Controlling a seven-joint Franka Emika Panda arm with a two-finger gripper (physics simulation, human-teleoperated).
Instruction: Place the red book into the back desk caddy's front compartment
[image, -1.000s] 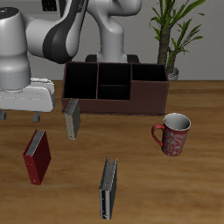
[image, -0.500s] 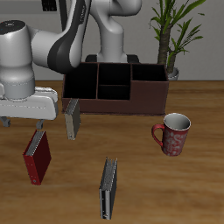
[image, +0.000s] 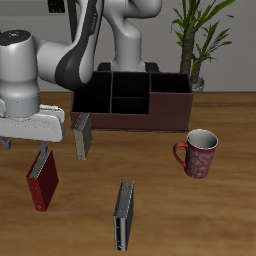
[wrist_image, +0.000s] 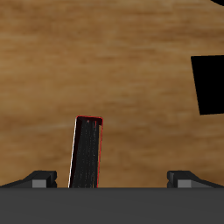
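exterior view | pincer (image: 40, 143) spread above upright red book (image: 42, 180)

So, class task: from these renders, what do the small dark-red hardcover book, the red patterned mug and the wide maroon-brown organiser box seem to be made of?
Small dark-red hardcover book: matte board covers, pale edges suggest paper pages. Red patterned mug: probably glazed ceramic, given its pale inside and mottled decoration. Wide maroon-brown organiser box: flat, dull walls with black dividers, possibly plastic or painted wood; the render leaves it open.
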